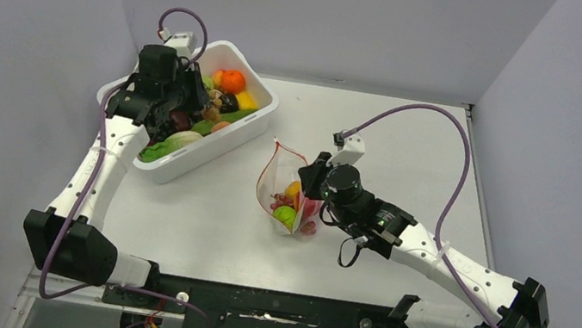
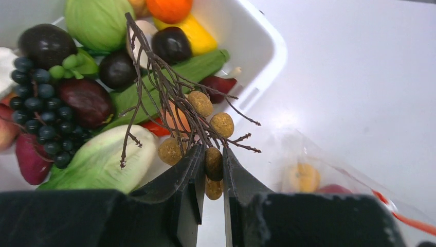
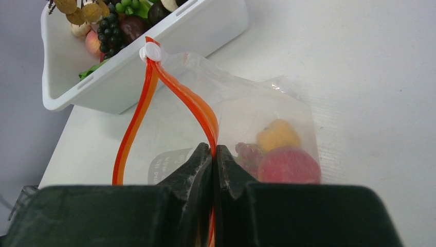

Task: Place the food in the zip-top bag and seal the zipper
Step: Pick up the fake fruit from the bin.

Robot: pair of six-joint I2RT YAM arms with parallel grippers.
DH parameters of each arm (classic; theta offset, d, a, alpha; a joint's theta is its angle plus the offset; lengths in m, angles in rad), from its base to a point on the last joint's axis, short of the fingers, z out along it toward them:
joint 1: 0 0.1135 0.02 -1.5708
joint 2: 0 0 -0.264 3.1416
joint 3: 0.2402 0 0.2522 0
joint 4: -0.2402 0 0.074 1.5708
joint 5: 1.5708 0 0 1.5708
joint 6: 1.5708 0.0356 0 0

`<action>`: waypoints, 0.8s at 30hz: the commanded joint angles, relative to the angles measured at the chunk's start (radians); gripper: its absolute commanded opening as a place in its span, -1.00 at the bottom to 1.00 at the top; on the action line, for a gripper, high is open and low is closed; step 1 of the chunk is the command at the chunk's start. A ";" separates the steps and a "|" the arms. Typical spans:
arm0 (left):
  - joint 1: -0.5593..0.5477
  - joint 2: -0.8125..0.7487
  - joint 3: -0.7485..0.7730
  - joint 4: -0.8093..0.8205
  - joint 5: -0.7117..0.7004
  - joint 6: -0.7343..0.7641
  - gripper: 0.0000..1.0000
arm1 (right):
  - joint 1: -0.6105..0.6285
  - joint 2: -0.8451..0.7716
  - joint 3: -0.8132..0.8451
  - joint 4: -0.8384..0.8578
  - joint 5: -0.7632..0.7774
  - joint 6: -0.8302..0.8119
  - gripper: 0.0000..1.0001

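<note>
Left claw (image 2: 212, 157) pinching brown fruit sprig (image 2: 200, 103) over bin (image 2: 268, 47); right claw (image 3: 212, 153) clamped on zipper (image 3: 181, 98).

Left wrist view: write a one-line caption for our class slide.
The left fingers pinch a twiggy bunch of tan fruit over the white bin; the bag lies at right.

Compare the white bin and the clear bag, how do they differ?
The white bin is rigid and opaque; the zip-top bag is soft and clear. The bin is crowded with food; the bag holds a few pieces. The left end effector grips a brown-fruit twig over the bin; the right end effector pinches the bag's zipper. Both sit open, holding food.
</note>
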State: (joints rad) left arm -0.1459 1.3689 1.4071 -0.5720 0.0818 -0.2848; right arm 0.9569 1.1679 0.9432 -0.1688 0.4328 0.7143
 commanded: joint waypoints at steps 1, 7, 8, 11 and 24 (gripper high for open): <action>-0.049 -0.073 0.022 -0.034 0.094 -0.002 -0.85 | 0.005 0.015 0.062 0.063 -0.007 0.007 -1.00; -0.096 -0.138 -0.001 -0.063 0.189 -0.003 -0.85 | 0.001 0.043 0.093 0.055 -0.015 -0.004 -1.00; -0.101 -0.147 -0.005 -0.071 0.211 -0.005 -0.85 | 0.000 0.046 0.099 0.053 -0.015 -0.004 -1.00; -0.111 -0.172 -0.014 -0.092 0.291 -0.014 -0.85 | -0.003 0.053 0.106 0.055 -0.013 -0.004 -1.00; -0.130 -0.304 -0.082 -0.090 0.550 -0.089 -0.84 | -0.022 0.095 0.129 0.092 -0.018 -0.008 -1.00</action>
State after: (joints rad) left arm -0.2691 1.1122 1.3277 -0.6865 0.5224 -0.3412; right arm 0.9436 1.2549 1.0153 -0.1619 0.4088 0.7139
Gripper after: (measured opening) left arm 0.149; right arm 0.032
